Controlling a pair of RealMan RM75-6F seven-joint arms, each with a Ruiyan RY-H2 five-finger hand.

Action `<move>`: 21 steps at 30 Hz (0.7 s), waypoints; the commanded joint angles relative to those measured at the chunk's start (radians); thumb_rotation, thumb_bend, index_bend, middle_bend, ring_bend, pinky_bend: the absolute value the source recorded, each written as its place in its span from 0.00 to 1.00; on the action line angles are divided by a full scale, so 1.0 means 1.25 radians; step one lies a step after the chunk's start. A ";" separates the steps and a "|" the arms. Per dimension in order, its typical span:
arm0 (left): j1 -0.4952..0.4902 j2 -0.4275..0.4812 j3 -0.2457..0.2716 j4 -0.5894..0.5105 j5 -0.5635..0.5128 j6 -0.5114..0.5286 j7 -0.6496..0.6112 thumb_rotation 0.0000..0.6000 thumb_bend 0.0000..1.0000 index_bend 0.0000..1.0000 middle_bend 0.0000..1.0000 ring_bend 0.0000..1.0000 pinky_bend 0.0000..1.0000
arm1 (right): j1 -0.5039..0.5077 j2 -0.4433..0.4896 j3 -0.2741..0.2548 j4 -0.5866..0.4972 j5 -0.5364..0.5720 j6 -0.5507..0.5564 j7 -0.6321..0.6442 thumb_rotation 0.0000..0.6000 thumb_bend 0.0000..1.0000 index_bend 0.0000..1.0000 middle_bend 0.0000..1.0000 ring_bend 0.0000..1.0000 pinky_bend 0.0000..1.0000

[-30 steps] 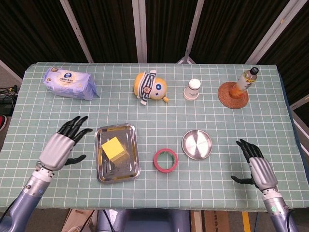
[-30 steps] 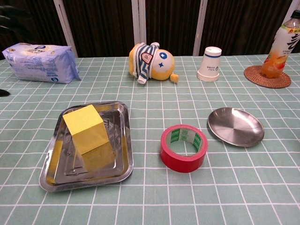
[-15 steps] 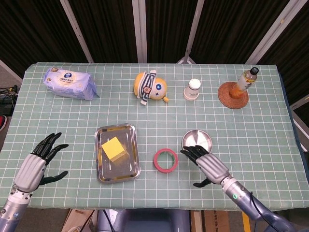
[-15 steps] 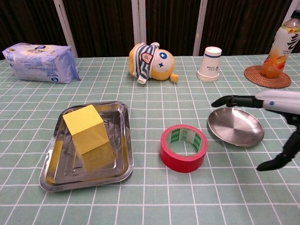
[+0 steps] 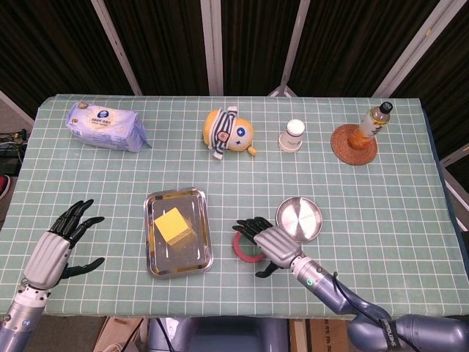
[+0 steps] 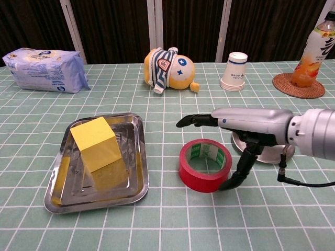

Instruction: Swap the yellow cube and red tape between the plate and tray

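Note:
The yellow cube lies in the steel tray left of centre. The red tape lies flat on the cloth between the tray and the round steel plate. My right hand hovers over the tape with its fingers stretched out flat and the thumb hanging down by the roll's right side; it holds nothing. My left hand is open near the table's front left corner, away from the tray.
Along the back stand a wipes pack, a striped plush toy, a paper cup and a drink bottle on a brown coaster.
My right hand has swept left from the front right edge, past the plate, to above the tape. My left hand drew back to the front left corner, then stayed.

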 commanded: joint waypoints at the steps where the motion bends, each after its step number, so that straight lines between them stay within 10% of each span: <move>1: 0.003 0.000 -0.005 0.000 -0.002 -0.001 -0.003 1.00 0.11 0.22 0.00 0.00 0.14 | 0.018 -0.026 0.000 0.025 0.017 -0.008 -0.015 1.00 0.08 0.00 0.00 0.00 0.00; 21: 0.021 -0.001 -0.031 0.000 -0.001 0.002 -0.013 1.00 0.13 0.23 0.00 0.00 0.14 | 0.065 -0.106 -0.027 0.110 0.081 0.042 -0.100 1.00 0.11 0.13 0.12 0.20 0.13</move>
